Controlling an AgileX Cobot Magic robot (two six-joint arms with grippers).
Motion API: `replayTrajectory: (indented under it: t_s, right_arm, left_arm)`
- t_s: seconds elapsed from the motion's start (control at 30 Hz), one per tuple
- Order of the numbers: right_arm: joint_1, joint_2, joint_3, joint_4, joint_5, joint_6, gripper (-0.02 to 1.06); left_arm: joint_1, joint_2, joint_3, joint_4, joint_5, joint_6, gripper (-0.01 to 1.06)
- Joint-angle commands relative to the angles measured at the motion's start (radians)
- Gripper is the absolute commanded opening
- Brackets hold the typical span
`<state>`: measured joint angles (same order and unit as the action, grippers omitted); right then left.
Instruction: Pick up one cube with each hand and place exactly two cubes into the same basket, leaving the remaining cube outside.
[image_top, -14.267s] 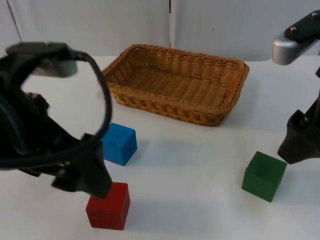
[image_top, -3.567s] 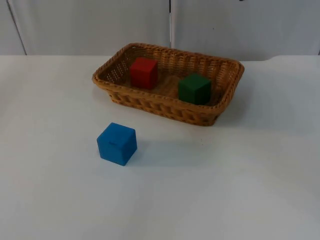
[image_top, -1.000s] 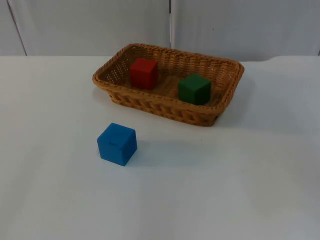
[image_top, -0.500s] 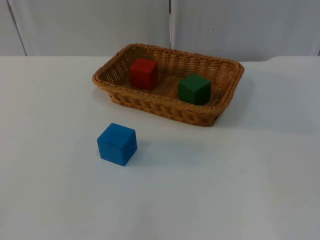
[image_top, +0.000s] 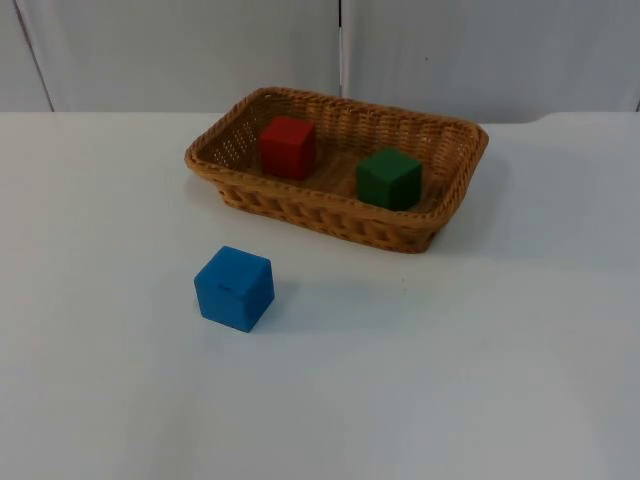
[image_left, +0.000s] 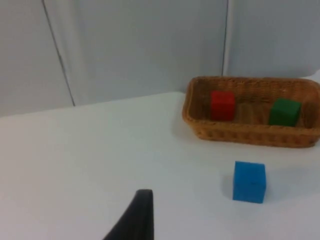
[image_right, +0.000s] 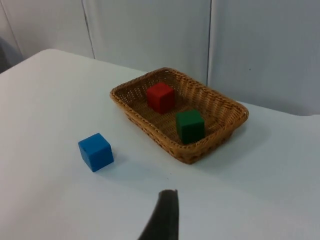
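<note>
Blue cube (image_top: 234, 288) sitting alone on the white desk (image_top: 480, 380), out front and left of the wicker basket (image_top: 330, 214) — well apart from it, plenty of bare desk all round. Inside the basket: red cube (image_top: 288, 146) toward the left end, green cube (image_top: 389, 178) toward the right, a gap between them, both sitting flat on the woven floor. Basket back near the grey partition wall (image_top: 180, 50). Left pincer (image_left: 136, 220) and right pincer (image_right: 162, 216) each just a black fingertip over bare desk, far back from the cubes — can't tell whether open or closed.
</note>
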<state>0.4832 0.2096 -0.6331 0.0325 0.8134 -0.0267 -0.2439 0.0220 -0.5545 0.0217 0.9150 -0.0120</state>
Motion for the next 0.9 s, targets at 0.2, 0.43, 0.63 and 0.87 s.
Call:
replayTrajectory:
  t_s: [0.2,0.43,0.63,0.87]
  right_arm:
    - [0.004,-0.143,0.002,-0.002,0.115,0.001,0.75]
    - [0.004,-0.21,0.002,-0.023,0.25,0.004,0.75]
    - [0.004,-0.21,0.076,-0.024,0.279,-0.032,0.75]
    - [0.004,-0.21,0.116,-0.019,0.266,-0.048,0.75]
  left_arm:
    - [-0.003,-0.022,0.032,0.016,0.057,-0.025,1.05]
    - [-0.003,-0.022,0.032,0.012,0.139,-0.011,1.05]
    - [-0.003,-0.022,0.037,-0.008,0.149,0.041,1.05]
    - [-0.003,-0.022,0.056,-0.027,0.156,0.052,1.05]
